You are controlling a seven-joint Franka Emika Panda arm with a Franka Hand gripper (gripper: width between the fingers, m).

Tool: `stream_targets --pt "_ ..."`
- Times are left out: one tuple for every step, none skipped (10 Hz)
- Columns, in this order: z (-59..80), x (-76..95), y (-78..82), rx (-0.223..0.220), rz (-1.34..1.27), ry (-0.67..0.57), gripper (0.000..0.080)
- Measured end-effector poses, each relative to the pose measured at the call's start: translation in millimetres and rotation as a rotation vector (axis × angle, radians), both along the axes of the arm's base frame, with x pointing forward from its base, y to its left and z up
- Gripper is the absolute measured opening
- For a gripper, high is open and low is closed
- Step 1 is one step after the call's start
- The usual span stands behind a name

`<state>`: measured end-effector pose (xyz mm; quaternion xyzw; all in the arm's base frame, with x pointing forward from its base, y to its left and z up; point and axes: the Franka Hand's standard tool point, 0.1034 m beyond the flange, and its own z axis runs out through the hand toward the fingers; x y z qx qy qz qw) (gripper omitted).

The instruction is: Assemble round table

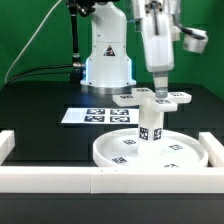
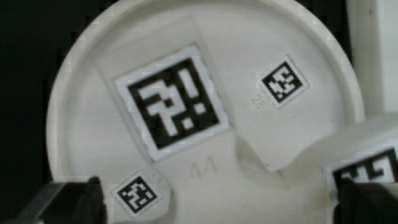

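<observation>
Tool (image 1: 158,92) hangs over the post (image 1: 150,118) in the exterior view, its jaws spread wide with nothing between them; the fingertips stand just above and to either side of the post's top without gripping it. That post stands upright in the middle of the disc (image 1: 185,152), which lies flat on the black bench (image 1: 40,100) against the front rail (image 1: 60,178). On top of the post, partly hidden by the tool, lies the cross piece (image 1: 180,97), its rounded ends showing tags. Further toward the exterior view's left lies the marker board (image 1: 92,116), well apart from the disc. The exterior view gives the whole layout: rails at the front and at both sides, the arm's base (image 1: 108,60) at the back, and open dark bench between the board and the left rail. The wrist view gives none of that; it looks down close on the disc (image 2: 107,70), showing its raised rim curving against the dark bench, one large tag (image 2: 175,105) on an arm of the cross piece above it and two smaller ones on its floor, and a blurred part of the post (image 2: 365,165) at one corner. A dark fingertip (image 2: 71,200) shows at the edge. Open room lies mainly behind and to the exterior view's left of the disc; its front edge is close to the rail.
</observation>
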<state>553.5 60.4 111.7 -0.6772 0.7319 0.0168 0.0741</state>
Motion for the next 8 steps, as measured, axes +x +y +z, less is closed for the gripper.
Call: stream_targets --pt "2.6 1.1 4.4 -0.027 0.143 -0.002 0.0649" --pt "3.0 -0.3 8.8 -0.032 0.231 0.000 0.0649" --pt "2.3 -0.6 9.4 -0.039 0.315 -0.009 0.0649" --pt "1.7 -1.1 10.6 -0.040 0.337 -0.010 0.0649" --pt "1.7 -1.1 10.1 -0.048 0.444 -0.023 0.0649" --pt "1.6 -1.2 10.0 -0.053 0.515 -0.032 0.0649" --pt "1.4 -1.2 9.2 -0.059 0.587 -0.039 0.0649" --pt "0.8 -2.0 5.4 -0.069 0.755 -0.052 0.0649"
